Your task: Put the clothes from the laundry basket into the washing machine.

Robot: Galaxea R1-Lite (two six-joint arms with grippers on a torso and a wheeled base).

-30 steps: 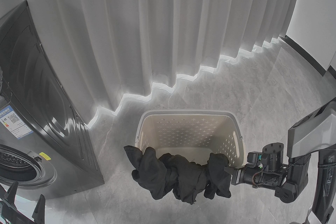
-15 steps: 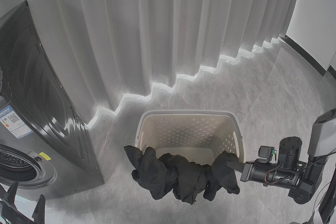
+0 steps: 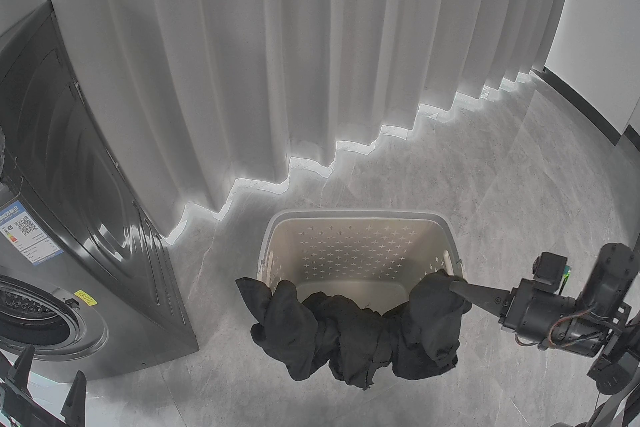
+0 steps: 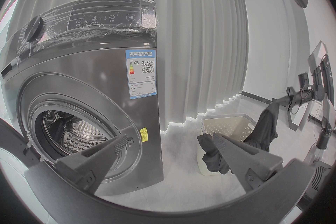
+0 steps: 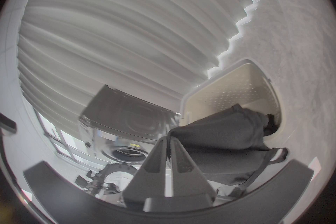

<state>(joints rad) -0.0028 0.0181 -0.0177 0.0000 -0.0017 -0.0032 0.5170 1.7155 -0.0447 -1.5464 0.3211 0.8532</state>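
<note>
Open floor (image 3: 223, 295) lies between the laundry basket (image 3: 360, 215) and the washing machine's (image 3: 73, 195) open drum (image 3: 30, 318).

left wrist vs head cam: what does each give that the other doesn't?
Left wrist adds: the control panel and knob on top of the washing machine, plus a straight look into the drum.
Head adds: the laundry basket seen from above, down to its bare bottom.
Both: machine, basket, dark garment draped over the basket's near rim and pinched by the shut right gripper, the open left gripper, the curtain.
</note>
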